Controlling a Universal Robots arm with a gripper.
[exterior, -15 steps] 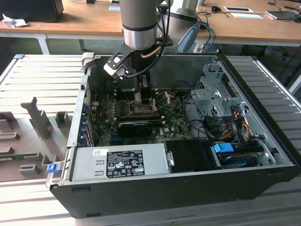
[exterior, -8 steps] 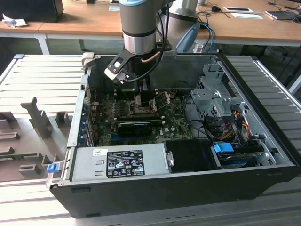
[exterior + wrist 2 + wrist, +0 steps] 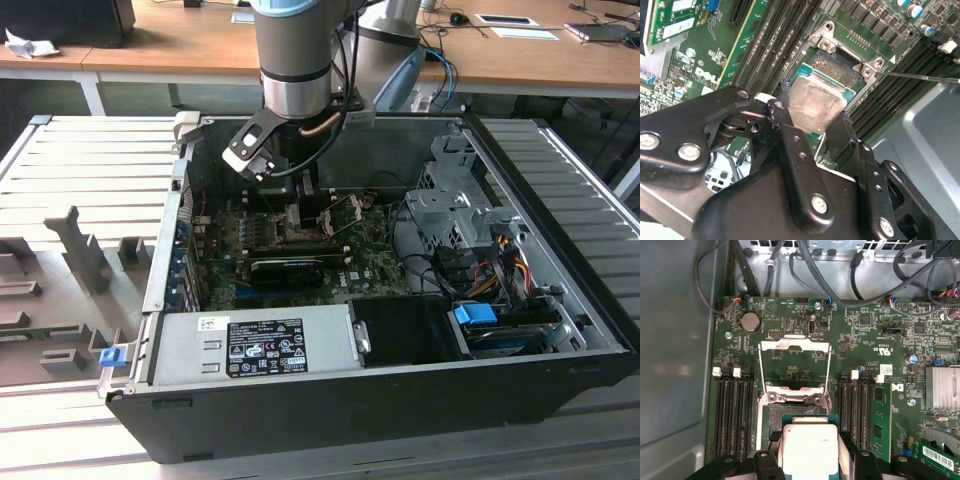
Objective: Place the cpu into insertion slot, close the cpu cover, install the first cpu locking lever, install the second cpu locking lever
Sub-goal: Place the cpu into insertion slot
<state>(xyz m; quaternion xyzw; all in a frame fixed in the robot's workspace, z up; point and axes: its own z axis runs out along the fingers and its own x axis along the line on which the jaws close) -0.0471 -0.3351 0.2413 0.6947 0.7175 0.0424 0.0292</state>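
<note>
Clenched on the cpu (image 3: 815,100), my gripper (image 3: 812,114) hangs inside the open computer case (image 3: 400,400), a black finger (image 3: 790,135) pressed to each of two opposite edges of the chip, its pale metal face up.

Across the exterior view from its left: grey fixtures (image 3: 80,250) stand on the slatted desk (image 3: 90,150) at 9 o'clock of the case. Inside, the power supply (image 3: 260,345) lines the 6 o'clock wall. The green board (image 3: 225,235) lies mid-case, with my arm over it toward 12 o'clock. The drive cage (image 3: 450,210) and its cables sit at 3 o'clock.

In the second wrist view, the insertion slot (image 3: 837,62) lies beneath the chip and just ahead of my fingertips, part of its dark centre bare past the cpu's leading edge. The chip's edges run roughly square to the slot's frame. In the first wrist view, the cpu cover (image 3: 795,344) is swung open beyond the slot, its window framing bare board. I judge the chip not yet seated. Whether its underside touches the slot I cannot tell.
</note>
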